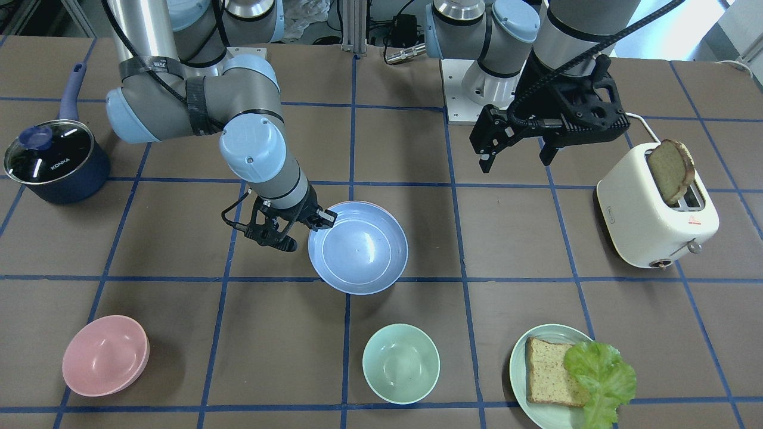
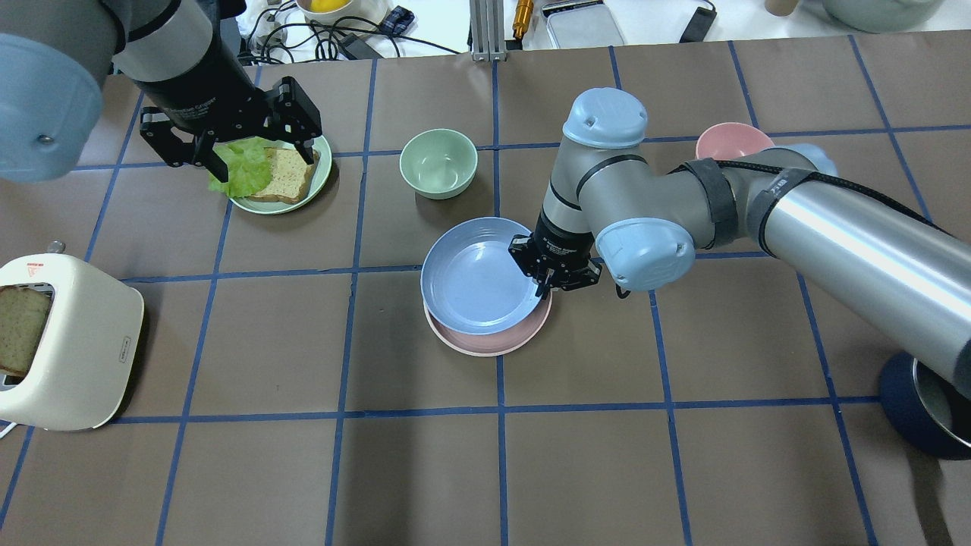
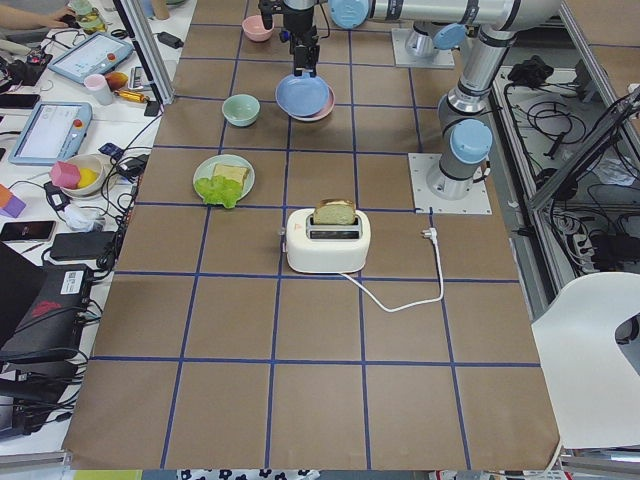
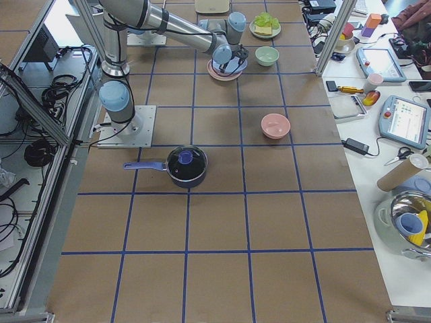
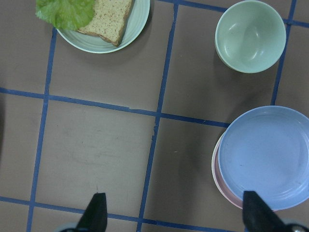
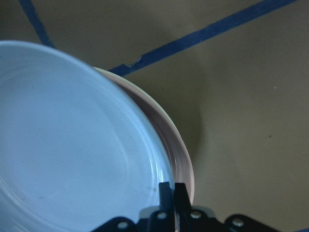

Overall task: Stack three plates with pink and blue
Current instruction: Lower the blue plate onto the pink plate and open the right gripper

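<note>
Well, starting at your left in the overhead view, the left claw (image 2: 254,159) hangs with its fingers spread and nothing in them, above bare table near the green plate (image 2: 325,176) of bread and lettuce. It is well apart from the stack, so I expect no trouble from that side unless you bring it across.

Next comes the mint bowl (image 2: 438,163), near the stack's far side. A plate that skids that way on release could knock it.

At the centre, the blue plate (image 2: 474,277) lies over the pink plate (image 2: 485,345) but is not centred on it: a pink crescent shows along the near edge. The front-facing view shows the blue plate tilted. A pale line runs under the pink rim in the right wrist view. It is just the pink plate's own edge, not a third plate.

Just right of that, the right claw (image 2: 548,284) is pinched shut on the blue plate's rim. The main risks sit here:
- Let go while the plate is tilted and off-centre, and this light plastic may slide or settle crooked.
- Pull the lower finger out carelessly, and it may catch the pink rim and drag the pile across the desk (image 2: 683,470).

Farther right, the pink bowl (image 2: 732,140) sits behind the right arm's forearm, where a wide retreat might brush it.
</note>
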Robot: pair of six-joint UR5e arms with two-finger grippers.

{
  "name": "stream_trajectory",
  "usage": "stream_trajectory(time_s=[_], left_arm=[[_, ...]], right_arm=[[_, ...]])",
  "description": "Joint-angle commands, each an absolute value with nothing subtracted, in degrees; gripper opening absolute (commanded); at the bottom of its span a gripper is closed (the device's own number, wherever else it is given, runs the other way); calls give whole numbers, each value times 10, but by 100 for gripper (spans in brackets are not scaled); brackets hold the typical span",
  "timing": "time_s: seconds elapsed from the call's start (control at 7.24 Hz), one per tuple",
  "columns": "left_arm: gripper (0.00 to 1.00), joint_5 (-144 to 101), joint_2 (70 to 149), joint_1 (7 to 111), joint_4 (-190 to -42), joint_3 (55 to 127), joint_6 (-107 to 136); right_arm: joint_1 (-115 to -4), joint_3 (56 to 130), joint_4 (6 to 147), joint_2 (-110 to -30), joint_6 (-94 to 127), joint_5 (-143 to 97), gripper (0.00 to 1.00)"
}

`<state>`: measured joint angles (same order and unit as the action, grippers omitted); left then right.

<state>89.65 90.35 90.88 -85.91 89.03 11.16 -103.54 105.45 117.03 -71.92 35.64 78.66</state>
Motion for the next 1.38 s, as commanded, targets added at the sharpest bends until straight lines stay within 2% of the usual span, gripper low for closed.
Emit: stream_trajectory(time_s=[0.0,1.24], left_arm=[[100,896,904,909,-860,891,112],[100,896,904,910,-860,890,112]], right_arm=[[-1038,1055,1171,-718,359,788,0],[-1031,1055,1163,-725,353,787,0]])
